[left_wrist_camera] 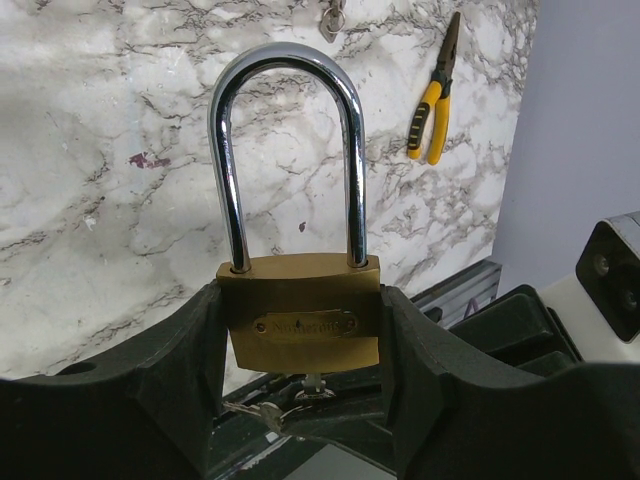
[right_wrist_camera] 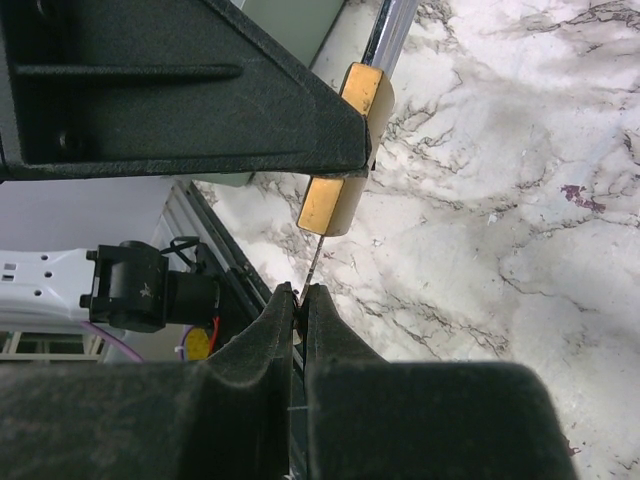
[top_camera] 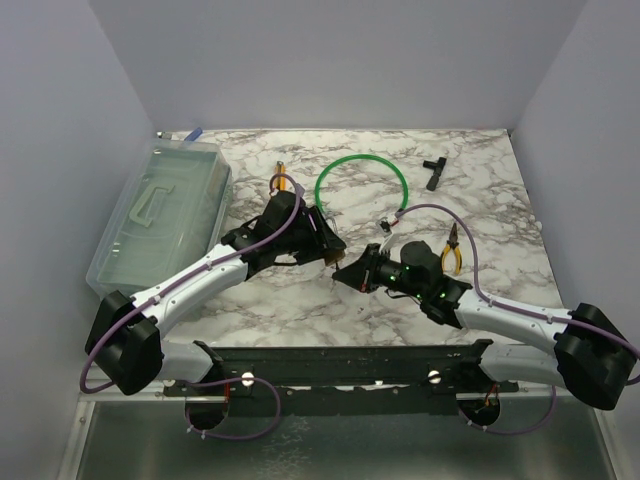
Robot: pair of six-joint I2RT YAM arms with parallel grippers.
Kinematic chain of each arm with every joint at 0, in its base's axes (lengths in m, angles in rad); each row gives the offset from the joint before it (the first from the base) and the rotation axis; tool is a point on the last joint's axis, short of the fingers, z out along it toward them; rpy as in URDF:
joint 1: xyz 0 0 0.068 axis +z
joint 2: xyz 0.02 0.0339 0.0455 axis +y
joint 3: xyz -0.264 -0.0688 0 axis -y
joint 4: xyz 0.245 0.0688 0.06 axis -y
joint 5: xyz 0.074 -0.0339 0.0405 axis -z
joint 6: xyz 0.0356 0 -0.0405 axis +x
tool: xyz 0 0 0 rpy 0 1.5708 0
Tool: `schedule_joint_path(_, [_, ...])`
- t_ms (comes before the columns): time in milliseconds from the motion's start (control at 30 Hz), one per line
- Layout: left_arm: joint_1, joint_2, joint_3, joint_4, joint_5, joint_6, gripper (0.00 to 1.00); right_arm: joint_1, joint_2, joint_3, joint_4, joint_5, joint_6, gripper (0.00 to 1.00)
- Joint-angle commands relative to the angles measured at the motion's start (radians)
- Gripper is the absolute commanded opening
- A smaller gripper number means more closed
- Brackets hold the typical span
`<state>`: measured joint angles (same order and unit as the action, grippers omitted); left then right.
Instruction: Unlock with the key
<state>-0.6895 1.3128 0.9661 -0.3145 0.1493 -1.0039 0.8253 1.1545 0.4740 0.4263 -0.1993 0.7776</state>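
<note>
**At table centre: a thin key, a tight pinch, a lock not yet open**

Near the middle of the table (top_camera: pixel 300 305), the left tool (left_wrist_camera: pixel 300 345) is clenched on the narrow sides of the brass padlock (left_wrist_camera: pixel 300 295). Its steel shackle (left_wrist_camera: pixel 287 150) points to twelve o'clock in the left wrist view with both legs seated, so I judge the lock not yet open. The key (right_wrist_camera: pixel 312 262) sits just short of the keyhole at the padlock's six o'clock end, and the right tool (right_wrist_camera: pixel 298 300) is pinched shut on its outer end.

Trouble would most likely come from the turn. The key is thin and the pads hold little of it. If the right wrist rolls off the keyway's axis, the blade could bend or slide out of the pinch. The padlock body could also twist between the left pads and soak up the turn. A spare key (left_wrist_camera: pixel 258 412) hanging beside might snag.

At nine o'clock in the top view stands a clear plastic case (top_camera: pixel 165 215), lid shut; I cannot tell what, if anything, is inside. Yellow-handled pliers (top_camera: pixel 452 252) lie at three o'clock, apart from both tools.
</note>
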Motion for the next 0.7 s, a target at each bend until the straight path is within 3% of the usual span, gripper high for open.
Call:
schedule_joint_path(0, [0.006, -0.034, -0.001, 0.040, -0.089, -0.011, 0.00, -0.003, -0.011, 0.015, -0.008, 0.017, -0.014, 0.00])
schedule_joint_path(233, [0.028, -0.021, 0.005, 0.041, -0.142, -0.038, 0.00, -0.003, 0.002, 0.006, -0.009, -0.016, -0.030, 0.00])
schedule_joint_path(667, [0.028, -0.012, 0.002, 0.064, -0.092, -0.064, 0.00, -0.003, 0.088, 0.023, 0.079, -0.084, -0.029, 0.00])
